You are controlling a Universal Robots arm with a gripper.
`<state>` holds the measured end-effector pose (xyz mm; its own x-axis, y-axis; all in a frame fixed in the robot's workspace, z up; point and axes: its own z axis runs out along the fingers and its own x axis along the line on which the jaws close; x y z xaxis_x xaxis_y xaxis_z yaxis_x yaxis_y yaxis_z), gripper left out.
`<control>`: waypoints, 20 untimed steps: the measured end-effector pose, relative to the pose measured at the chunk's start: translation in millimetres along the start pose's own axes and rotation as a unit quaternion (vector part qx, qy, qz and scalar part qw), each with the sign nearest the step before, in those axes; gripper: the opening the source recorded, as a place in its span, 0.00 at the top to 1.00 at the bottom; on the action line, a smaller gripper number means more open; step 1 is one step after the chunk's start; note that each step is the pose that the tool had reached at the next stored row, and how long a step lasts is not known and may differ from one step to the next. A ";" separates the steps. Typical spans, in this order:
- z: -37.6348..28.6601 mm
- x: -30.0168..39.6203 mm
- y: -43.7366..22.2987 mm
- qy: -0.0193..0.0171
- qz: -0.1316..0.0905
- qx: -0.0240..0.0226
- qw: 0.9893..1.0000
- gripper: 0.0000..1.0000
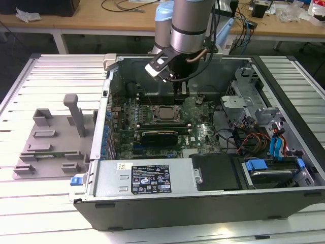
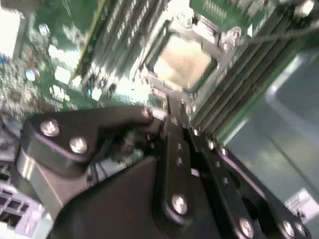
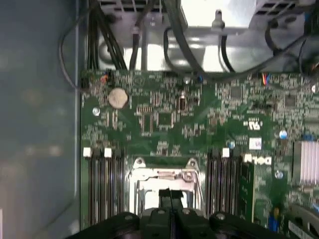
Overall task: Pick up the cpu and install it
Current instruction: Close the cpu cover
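The cpu [image 1: 165, 113] lies flat in the metal-framed socket [image 1: 163, 122] on the green motherboard inside the open computer case. In the second wrist view the cpu [image 2: 182, 61] shows a pale silver top, ringed by the socket frame [image 2: 225, 41]. My gripper [image 1: 177, 87] hangs just behind the socket, above the board. Its black fingers are shut together with nothing between them in both wrist views, gripper [image 2: 173, 113] and gripper [image 3: 171, 195]. The socket frame [image 3: 162, 175] lies right under the fingertips.
Memory slots [image 3: 102, 184] flank the socket. A coin battery [image 3: 117, 98] and black cables [image 3: 174, 35] lie beyond it. A black card [image 1: 160, 135], the power supply [image 1: 147, 178] and drive bays with blue tabs [image 1: 277, 145] crowd the case. A grey fixture plate [image 1: 51, 140] sits on the exterior view's left.
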<state>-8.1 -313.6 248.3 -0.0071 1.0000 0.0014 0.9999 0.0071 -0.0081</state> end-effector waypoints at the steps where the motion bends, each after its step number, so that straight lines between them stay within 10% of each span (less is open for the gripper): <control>1: 0.0 0.0 0.0 0.000 0.000 0.000 1.000 0.89; 6: 1.0 0.0 0.0 -0.003 -0.042 0.000 0.999 0.89; 12: 2.1 0.0 0.0 -0.008 -0.135 0.000 0.991 0.89; 17: 2.8 0.0 0.0 -0.011 -0.226 0.000 0.974 0.89; 18: 3.1 0.0 0.0 -0.012 -0.261 0.000 0.965 0.89; 20: 3.3 0.0 0.0 -0.015 -0.302 0.000 0.953 0.89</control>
<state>-8.1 -313.6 245.0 -0.5823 0.8127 -0.0220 0.8130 0.5821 -0.0151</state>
